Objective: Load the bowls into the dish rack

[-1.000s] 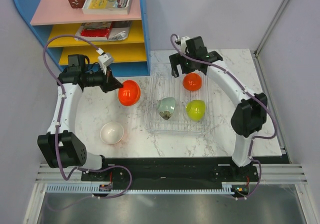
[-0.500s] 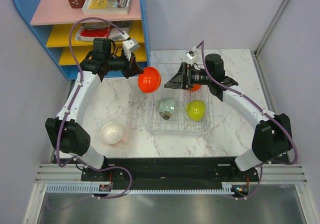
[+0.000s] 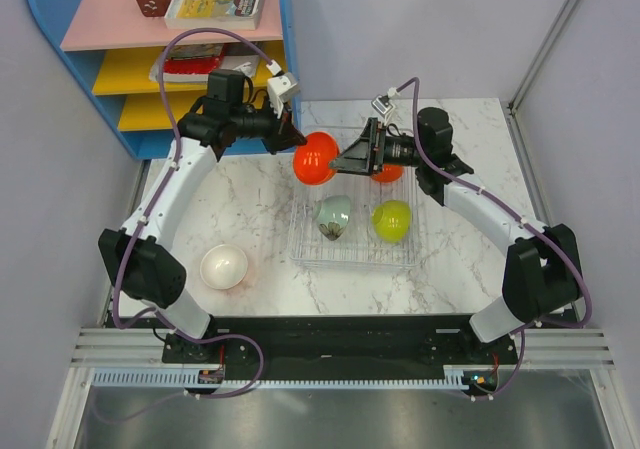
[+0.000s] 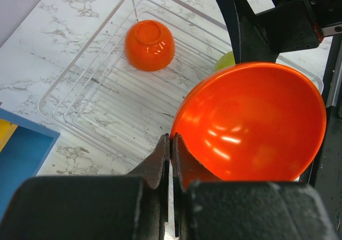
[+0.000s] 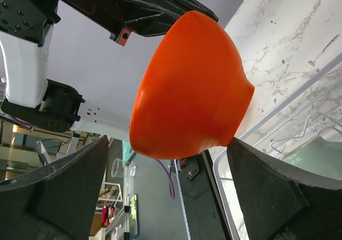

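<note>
Orange bowl (image 3: 315, 159) pinched by its rim in my left claw (image 4: 170, 149), jaws shut tight, held in air near the 11 o'clock corner of the dish rack (image 3: 350, 256) — three bowls sit in it. My right claw (image 3: 350, 159) gapes wide, empty, fingers flanking the bowl. Handover step, I judge: right must close before left lets go. White bowl (image 3: 223, 266) lies on the table at 8 o'clock.

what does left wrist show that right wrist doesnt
Only the left wrist: the small orange bowl upside down in the dish rack, and the left end effector pinching the rim of the large orange bowl. Only the right wrist: a pale green bowl. Both: the large orange bowl, the right end effector open, facing that bowl's outside, and rack wires.
</note>
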You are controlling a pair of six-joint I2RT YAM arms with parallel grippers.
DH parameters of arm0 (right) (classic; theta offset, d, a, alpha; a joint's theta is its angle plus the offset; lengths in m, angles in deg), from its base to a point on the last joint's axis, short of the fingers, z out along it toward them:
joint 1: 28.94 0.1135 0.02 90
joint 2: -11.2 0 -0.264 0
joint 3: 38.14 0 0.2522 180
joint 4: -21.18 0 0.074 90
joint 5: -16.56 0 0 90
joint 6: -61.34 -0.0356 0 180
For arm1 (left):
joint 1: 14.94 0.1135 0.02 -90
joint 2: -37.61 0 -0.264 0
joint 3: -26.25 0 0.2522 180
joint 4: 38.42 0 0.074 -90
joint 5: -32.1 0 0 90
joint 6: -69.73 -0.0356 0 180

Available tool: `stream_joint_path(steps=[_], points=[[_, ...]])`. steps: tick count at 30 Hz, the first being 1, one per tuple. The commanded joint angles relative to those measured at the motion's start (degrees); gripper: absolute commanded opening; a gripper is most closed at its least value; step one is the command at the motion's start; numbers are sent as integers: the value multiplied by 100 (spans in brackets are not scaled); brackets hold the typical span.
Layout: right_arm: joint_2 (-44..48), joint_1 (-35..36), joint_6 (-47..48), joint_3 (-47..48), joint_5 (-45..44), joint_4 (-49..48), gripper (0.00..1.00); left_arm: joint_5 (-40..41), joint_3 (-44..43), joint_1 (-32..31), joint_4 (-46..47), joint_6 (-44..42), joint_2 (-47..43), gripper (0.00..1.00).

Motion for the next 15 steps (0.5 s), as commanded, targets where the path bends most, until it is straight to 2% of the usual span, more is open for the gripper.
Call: stream_joint_path(steps=[1, 9, 15], points=[[60, -5, -86, 25, 148, -451, 98, 43, -285, -80, 201, 164, 88, 2], [-248, -14, 98, 157, 51, -311, 95, -62, -171, -160, 201, 234, -70, 2], [-274, -31, 125, 201, -2, -293, 89, -62, -66, -221, 201, 226, -193, 2]])
